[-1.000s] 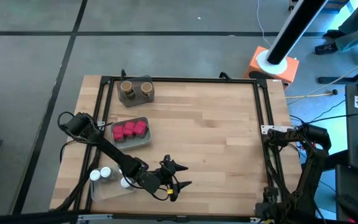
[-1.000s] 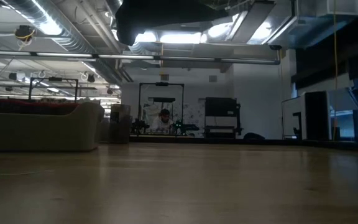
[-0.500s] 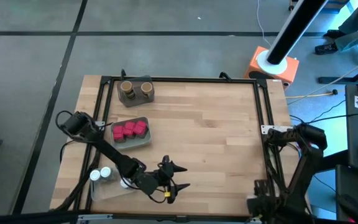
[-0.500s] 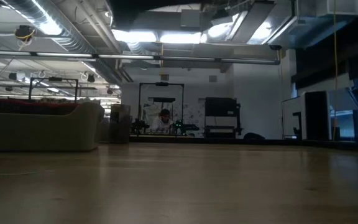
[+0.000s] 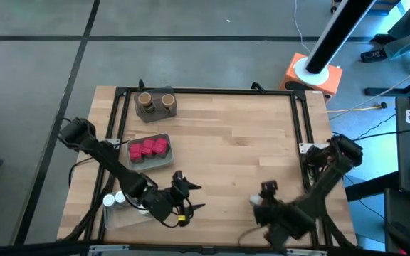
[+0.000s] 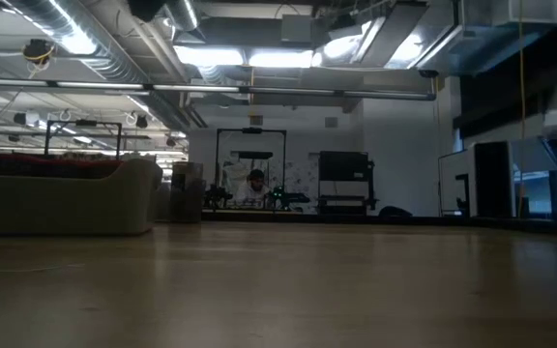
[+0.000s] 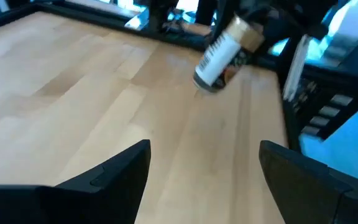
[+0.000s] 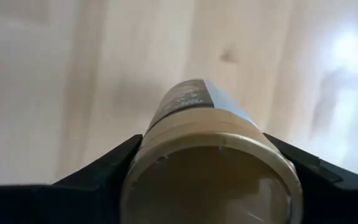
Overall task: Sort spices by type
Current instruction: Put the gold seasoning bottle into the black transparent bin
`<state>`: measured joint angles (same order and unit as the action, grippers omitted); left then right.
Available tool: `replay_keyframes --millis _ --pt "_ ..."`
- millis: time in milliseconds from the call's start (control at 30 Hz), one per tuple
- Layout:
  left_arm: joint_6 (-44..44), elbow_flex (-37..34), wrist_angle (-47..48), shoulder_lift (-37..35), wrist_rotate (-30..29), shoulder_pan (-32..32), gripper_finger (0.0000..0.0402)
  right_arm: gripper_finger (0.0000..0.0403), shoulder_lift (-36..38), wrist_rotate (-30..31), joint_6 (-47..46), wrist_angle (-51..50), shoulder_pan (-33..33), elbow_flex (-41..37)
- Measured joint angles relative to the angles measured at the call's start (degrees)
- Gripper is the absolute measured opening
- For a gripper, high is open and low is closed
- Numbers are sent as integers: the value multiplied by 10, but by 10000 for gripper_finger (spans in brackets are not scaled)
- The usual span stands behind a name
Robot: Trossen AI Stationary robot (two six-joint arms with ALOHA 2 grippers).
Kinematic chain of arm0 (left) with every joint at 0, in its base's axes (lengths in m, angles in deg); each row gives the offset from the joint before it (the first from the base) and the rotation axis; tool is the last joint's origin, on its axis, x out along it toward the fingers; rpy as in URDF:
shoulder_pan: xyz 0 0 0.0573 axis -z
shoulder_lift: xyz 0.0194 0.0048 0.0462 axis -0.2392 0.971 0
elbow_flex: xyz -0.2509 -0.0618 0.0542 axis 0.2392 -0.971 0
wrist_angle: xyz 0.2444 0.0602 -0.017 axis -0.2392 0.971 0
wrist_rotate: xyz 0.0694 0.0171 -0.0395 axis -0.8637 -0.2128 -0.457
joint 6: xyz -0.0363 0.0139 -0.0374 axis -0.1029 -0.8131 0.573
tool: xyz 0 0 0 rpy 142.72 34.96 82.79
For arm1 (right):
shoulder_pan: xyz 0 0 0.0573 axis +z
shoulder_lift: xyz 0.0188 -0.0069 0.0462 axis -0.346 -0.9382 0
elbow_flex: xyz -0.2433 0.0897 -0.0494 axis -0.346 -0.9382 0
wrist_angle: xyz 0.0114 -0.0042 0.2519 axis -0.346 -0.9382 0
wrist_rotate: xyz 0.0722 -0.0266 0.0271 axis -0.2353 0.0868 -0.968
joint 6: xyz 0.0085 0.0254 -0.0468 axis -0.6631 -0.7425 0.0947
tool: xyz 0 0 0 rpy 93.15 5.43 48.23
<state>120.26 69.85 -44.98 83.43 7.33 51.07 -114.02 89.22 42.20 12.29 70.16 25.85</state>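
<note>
Wooden tabletop (image 5: 226, 149), framed in black rails, fills the middle of the high view, with grey floor around it. Nearest, at the lower right of that frame, the right gripper (image 5: 264, 201) has its fingers clamped on a tan-lidded jar (image 8: 211, 163); the right wrist view shows the jar pinched between the two dark fingers (image 8: 104, 168), and the left wrist view shows it tilted above the boards. At the lower left the left gripper (image 5: 185, 198) hovers with its fingers spread and nothing between them, just beside the clear tray (image 5: 123, 213) where the white-capped jars (image 5: 114, 198) stand. Farther up the left side, the pink-red packets (image 5: 148, 148) sit together in a grey tray (image 5: 165, 159), and beyond them, near the upper left corner of the table, two brown-topped jars (image 5: 156, 102) stand in their own tray (image 5: 158, 113).

The step in hand looks like carrying the held jar to its kind at the far corner. Done well, that means keeping the grip firm, lifting high enough to pass over the packets, levelling the jar before lowering, and setting it beside the other two without knocking them. The waiting arm should keep out of that path.
</note>
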Motion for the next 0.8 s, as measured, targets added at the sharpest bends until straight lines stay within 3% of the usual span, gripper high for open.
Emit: replay_keyframes --millis 233,500,800 --pt "17 0 150 -60 -20 -1 290 281 0 23 108 21 -119 0" --pt "88 -1 336 -81 -49 -2 290 281 0 7 215 100 -285 0" --pt "116 -52 316 -78 -68 -6 290 281 -6 -96 310 210 -454 0"
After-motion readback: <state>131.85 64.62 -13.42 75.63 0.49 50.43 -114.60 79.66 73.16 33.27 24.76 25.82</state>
